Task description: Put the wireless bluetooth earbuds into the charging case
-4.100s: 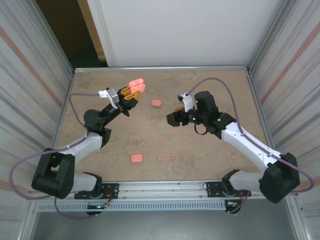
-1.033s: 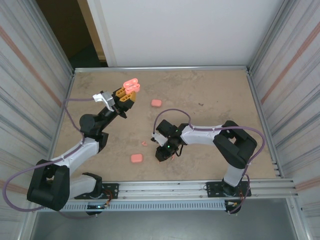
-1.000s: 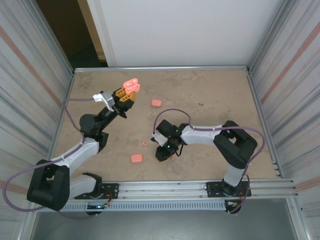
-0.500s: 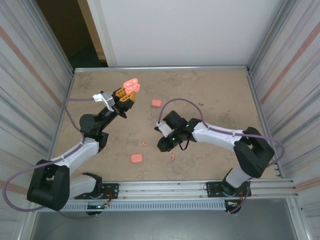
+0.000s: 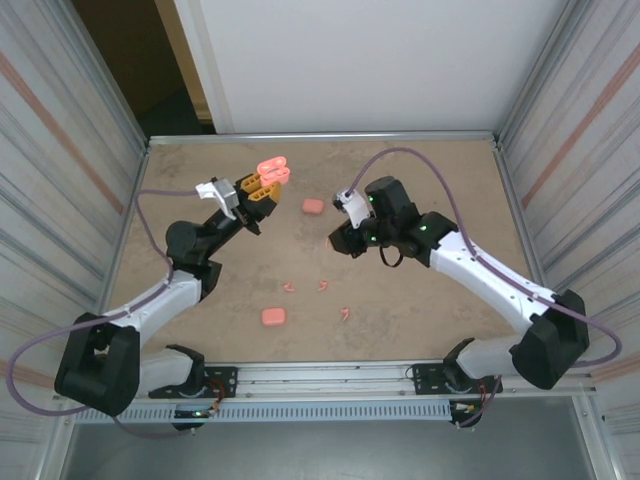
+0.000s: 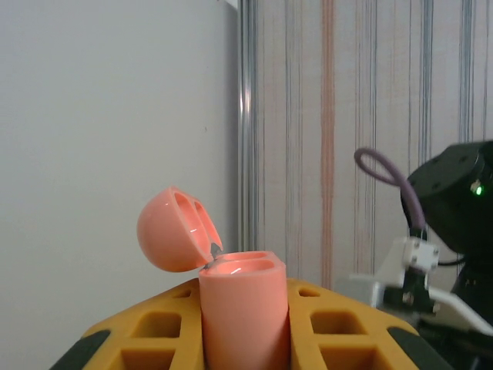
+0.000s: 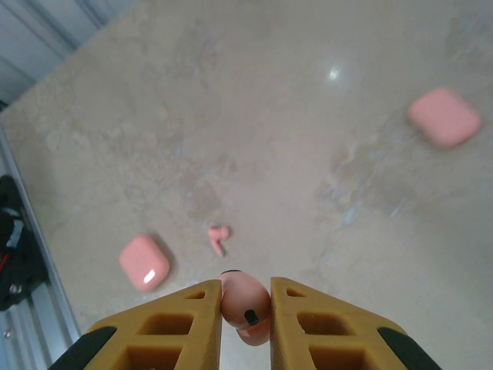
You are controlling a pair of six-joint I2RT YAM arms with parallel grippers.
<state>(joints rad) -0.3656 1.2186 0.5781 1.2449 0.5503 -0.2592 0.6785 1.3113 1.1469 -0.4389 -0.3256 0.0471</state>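
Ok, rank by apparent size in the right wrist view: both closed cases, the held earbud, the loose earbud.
1. The upper-right closed case.
2. The lower-left closed case and the held earbud: look alike; the earbud sits right at the camera.
3. The loose earbud, smallest.

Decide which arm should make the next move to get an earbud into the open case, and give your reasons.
Right. The right gripper is shut on an earbud, ready to carry it over. The left gripper holds the case upright with its lid open, so it probably only has to present it.
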